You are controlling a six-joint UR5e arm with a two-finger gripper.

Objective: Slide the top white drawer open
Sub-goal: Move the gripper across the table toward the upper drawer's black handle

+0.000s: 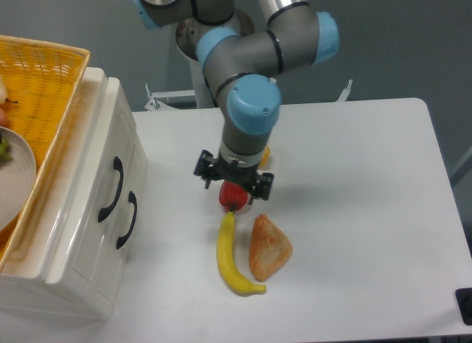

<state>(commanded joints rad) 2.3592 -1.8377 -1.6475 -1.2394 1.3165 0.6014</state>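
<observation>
The gripper (233, 180) hangs above the middle of the white table (369, 210), its two fingers spread wide with nothing between them, one fingertip to each side of the red bell pepper (234, 198) that sits just below it. A sliver of a yellow bell pepper (264, 155) shows behind the wrist at about 1 o'clock from the gripper. At 6 o'clock from the red pepper lies a banana (230, 255), its stem end touching or nearly touching the pepper, and just beside the banana at 3 o'clock lies a triangular pastry (269, 247). The cream-white cabinet (70, 232) stands at the table's 9 o'clock edge, well apart from the gripper. The top white drawer (99, 173) is flush with the cabinet front, closed, its curved black handle (113, 189) untouched; the lower drawer (110, 243) with its own black handle sits at 5 o'clock from it, also closed. On top of the cabinet rests a yellow woven basket (40, 85), with part of a pale plate (15, 181) at its 7 o'clock side.
</observation>
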